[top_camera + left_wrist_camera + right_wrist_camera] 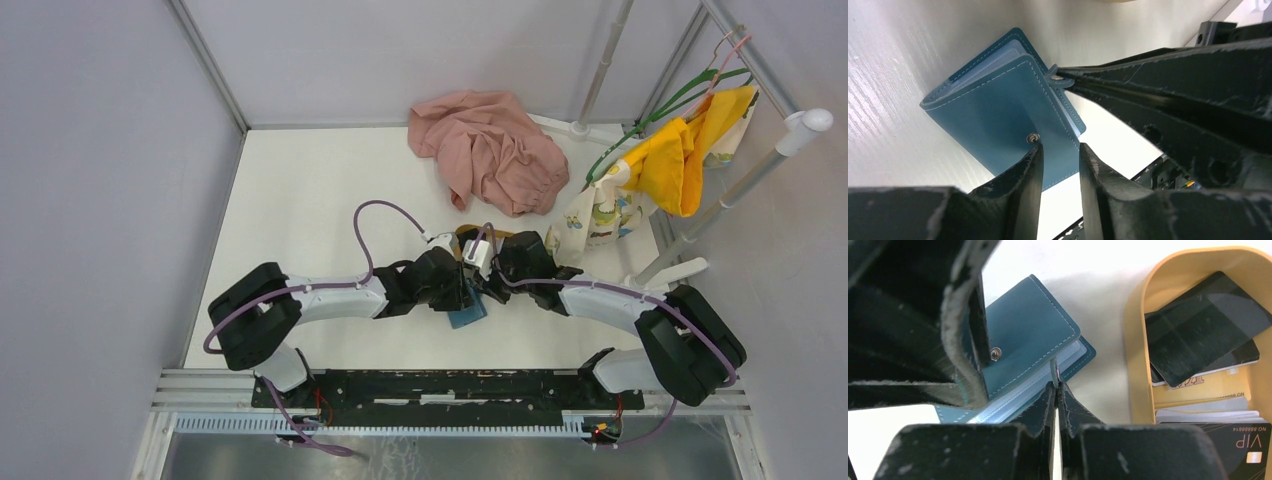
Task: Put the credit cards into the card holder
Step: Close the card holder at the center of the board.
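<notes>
Opening the card holder (1028, 325) mid-frame, we pinched its snap tab (1053, 371) with the right gripper (1056, 387), left gripper (1060, 156) slightly spread; unfolding it wide looked due next.

In the top view the left arm (330, 297) and right arm (600, 297) reach inward from the lower corners, their wrists meeting at centre. The left end effector (1058, 150) has its fingers slightly parted. The right end effector (1055, 386) is pinched tight on the card holder (1033, 315) by its snap tab.

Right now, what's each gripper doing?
Left gripper: open, by the wallet.
Right gripper: shut on the wallet's tab.
</notes>
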### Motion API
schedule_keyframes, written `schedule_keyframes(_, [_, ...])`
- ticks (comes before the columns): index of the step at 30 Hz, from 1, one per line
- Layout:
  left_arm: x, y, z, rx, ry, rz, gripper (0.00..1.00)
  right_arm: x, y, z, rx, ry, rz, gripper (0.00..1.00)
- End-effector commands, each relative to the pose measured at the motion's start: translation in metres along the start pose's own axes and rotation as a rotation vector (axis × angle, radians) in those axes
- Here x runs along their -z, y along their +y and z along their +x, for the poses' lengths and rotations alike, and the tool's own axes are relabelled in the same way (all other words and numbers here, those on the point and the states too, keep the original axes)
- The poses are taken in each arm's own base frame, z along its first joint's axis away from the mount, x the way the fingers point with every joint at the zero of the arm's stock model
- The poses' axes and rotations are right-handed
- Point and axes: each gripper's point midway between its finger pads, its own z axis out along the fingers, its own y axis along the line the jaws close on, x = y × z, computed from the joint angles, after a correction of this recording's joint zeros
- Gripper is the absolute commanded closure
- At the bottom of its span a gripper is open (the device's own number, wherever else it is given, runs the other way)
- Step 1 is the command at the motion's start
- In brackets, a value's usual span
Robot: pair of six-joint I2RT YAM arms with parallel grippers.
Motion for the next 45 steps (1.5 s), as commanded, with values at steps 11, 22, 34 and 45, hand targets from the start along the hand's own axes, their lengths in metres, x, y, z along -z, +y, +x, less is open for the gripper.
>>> schedule_keyframes(11, [0.025, -0.016, -0.033, -0.168, -0.155, 0.076, 0.57, 0.0, -0.014, -0.014, -0.059, -0.053, 0.021, 0.93])
schedule_keyframes(22, [0.003, 0.01, -0.04, -0.322, -0.122, -0.001, 0.97, -0.001, -0.015, -0.015, -0.05, -0.058, 0.017, 0.96])
schedule_keyframes(34, [-0.031, 0.031, -0.022, -0.306, -0.044, -0.063, 0.97, 0.004, -0.018, -0.026, 0.013, -0.101, 0.014, 0.94])
schedule_keyframes(45, [-0.026, 0.048, 0.02, -0.041, 0.028, -0.034, 0.98, -0.004, 0.001, -0.019, 0.205, -0.042, -0.041, 0.75])
